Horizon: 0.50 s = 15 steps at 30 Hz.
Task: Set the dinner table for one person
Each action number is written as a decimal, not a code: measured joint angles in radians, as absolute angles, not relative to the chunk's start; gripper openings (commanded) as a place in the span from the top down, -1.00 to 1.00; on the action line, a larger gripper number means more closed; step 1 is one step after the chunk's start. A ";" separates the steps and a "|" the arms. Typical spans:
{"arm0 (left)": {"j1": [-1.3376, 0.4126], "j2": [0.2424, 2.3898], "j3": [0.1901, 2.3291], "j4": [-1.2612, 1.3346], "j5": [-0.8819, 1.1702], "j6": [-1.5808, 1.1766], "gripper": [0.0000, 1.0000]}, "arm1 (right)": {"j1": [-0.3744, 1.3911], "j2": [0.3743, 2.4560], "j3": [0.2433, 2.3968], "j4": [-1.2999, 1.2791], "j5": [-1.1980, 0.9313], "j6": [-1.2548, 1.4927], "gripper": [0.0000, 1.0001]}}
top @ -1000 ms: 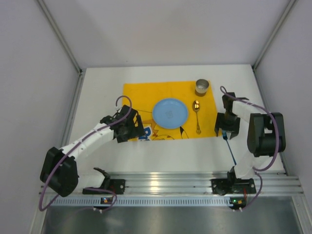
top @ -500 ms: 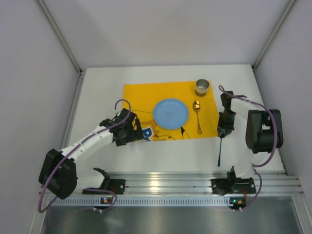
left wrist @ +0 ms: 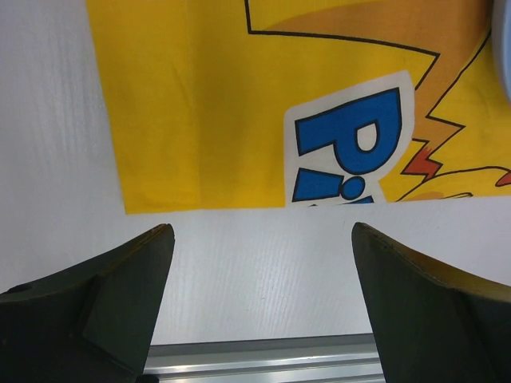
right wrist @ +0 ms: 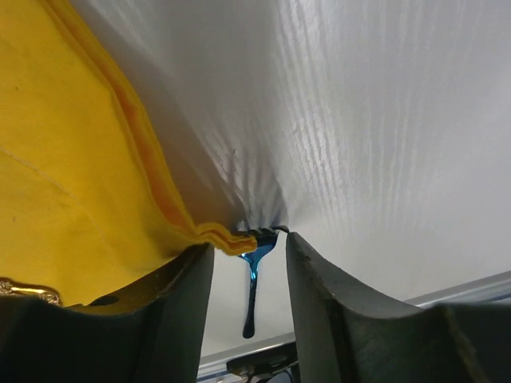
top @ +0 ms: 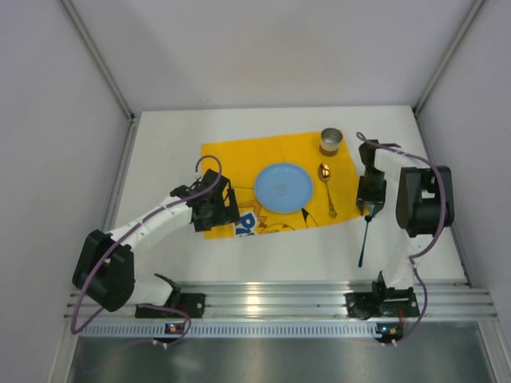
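Observation:
The white dinner table [top: 160,159] carries a yellow printed mat [top: 239,163] lying slightly skewed. On the mat are a blue plate [top: 281,187], a gold spoon [top: 327,190] to its right and a metal cup [top: 331,142] at the far right corner. My right gripper [top: 369,209] is at the mat's near right corner, partly open around the tines of a blue fork [top: 364,239] whose handle trails toward me. In the right wrist view the fork [right wrist: 252,279] sits between my fingers with the bunched mat corner [right wrist: 215,238] against it. My left gripper [top: 217,214] is open and empty over the mat's near left corner [left wrist: 128,206].
An aluminium rail [top: 271,299] runs along the near edge with both arm bases on it. Grey walls and frame posts [top: 96,56] close in the left, right and back. Bare tabletop [left wrist: 263,263] lies between the mat and the rail.
The mat has turned slightly, its left side swinging nearer. My right gripper moved a little farther away and the fork handle swung left. My left gripper barely moved.

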State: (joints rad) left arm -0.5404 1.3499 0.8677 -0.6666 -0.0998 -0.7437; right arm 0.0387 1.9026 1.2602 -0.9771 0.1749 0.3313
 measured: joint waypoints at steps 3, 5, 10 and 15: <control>-0.540 1.364 0.892 -0.666 -0.096 -0.730 -0.97 | 0.038 1.924 1.300 -0.993 0.194 0.328 -0.01; -0.540 1.364 0.900 -0.666 -0.097 -0.727 -0.97 | 0.038 1.917 1.300 -0.991 0.198 0.327 -0.04; -0.540 1.364 0.902 -0.668 -0.097 -0.722 -0.97 | 0.039 1.826 1.225 -0.952 0.181 0.337 -0.01; -0.540 1.367 0.902 -0.668 -0.096 -0.712 -0.97 | 0.039 1.682 1.116 -0.938 0.136 0.364 0.15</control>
